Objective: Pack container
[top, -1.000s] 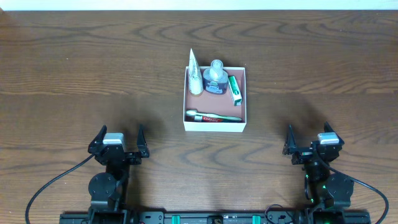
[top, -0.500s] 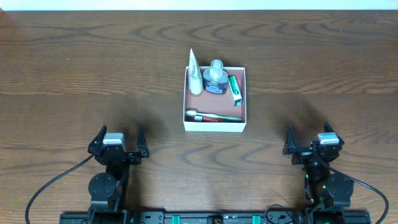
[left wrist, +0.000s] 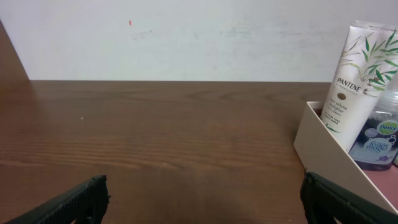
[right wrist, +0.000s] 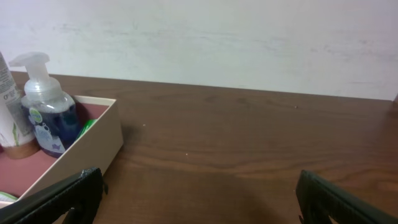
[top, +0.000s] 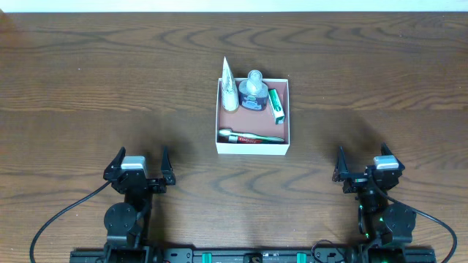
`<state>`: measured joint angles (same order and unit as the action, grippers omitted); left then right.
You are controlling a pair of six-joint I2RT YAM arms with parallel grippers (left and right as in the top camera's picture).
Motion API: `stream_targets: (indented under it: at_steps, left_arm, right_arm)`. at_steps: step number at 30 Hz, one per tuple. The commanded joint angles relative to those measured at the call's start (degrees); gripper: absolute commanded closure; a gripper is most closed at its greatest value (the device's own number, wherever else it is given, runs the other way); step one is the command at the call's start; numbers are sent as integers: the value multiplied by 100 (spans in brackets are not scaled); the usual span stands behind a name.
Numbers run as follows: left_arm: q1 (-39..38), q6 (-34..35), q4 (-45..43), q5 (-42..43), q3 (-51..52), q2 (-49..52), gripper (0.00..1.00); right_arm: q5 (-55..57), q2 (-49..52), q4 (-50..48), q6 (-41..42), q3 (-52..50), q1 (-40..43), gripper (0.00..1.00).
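The container (top: pixel 252 148), a shallow white box with a pinkish floor, sits mid-table. Inside stand a white Pantene tube (top: pixel 229 91) and a blue pump bottle (top: pixel 253 93). A green pack (top: pixel 276 106) lies at its right side and a toothpaste tube (top: pixel 250 136) along its front. My left gripper (top: pixel 142 155) is open near the front left, well short of the box. My right gripper (top: pixel 363 153) is open at the front right. The left wrist view has the box wall (left wrist: pixel 323 155) and tube (left wrist: pixel 357 74) at right. The right wrist view has the box wall (right wrist: pixel 87 152) and bottle (right wrist: pixel 46 115) at left.
The dark wooden table (top: pixel 88 88) runs back to a white wall (left wrist: pixel 186 37). Black cables (top: pixel 51 226) trail from the grippers at the near edge.
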<state>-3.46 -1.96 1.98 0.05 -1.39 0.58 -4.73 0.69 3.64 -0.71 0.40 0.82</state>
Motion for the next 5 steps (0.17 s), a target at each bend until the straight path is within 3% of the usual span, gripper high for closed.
stream_targets:
  at_steps: [1, 5]
  left_arm:
    - [28, -79, 225, -50, 116, -31, 2]
    - [28, -79, 225, -50, 116, -31, 2]
  right_arm:
    - [-42, -39, 22, -87, -11, -72, 1]
    - [-42, -39, 22, -85, -11, -72, 1]
